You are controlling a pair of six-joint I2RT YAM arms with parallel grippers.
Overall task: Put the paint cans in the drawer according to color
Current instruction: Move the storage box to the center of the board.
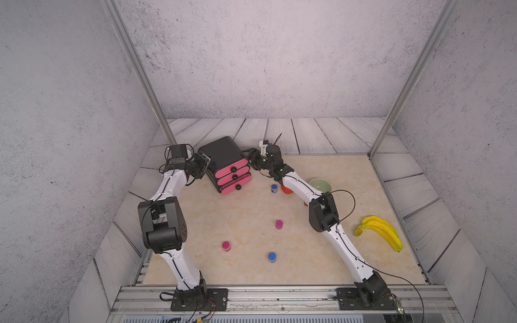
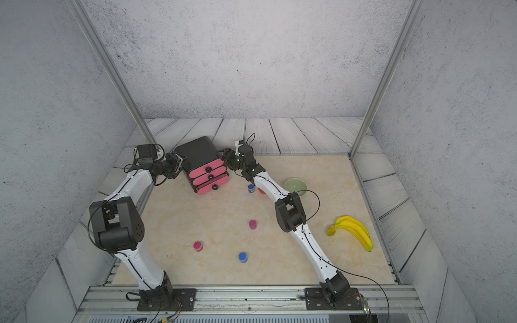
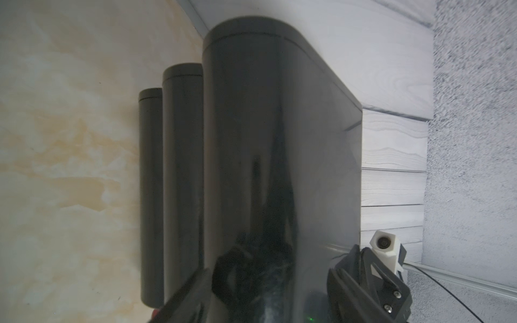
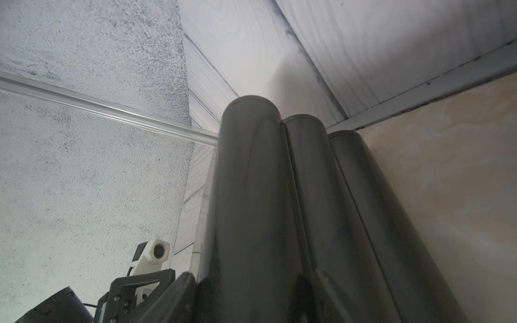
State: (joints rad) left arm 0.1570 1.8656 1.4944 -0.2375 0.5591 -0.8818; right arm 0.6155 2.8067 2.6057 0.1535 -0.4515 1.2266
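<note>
The small black rounded chest with three pink drawer fronts (image 1: 222, 153) stands far-left on the beige marbled tabletop (image 1: 246, 215). Its fronts face near-right (depth runs back-left). The left gripper (image 1: 206, 164) and right gripper (image 1: 251, 157) flank its sides, and I cannot tell whether either is clamped.

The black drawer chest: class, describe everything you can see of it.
The drawer chest is a glossy black, plastic-looking shell with rounded sides. It holds three stacked pink-fronted drawers, each with a round black knob. The fronts step outward toward the bottom, the lowest jutting most; a strip of its inside shows. It stands upright, turned at an angle, at the far left of the marbled table. The left claw and right claw straddle its two sides; whether they press on it cannot be told.
</note>
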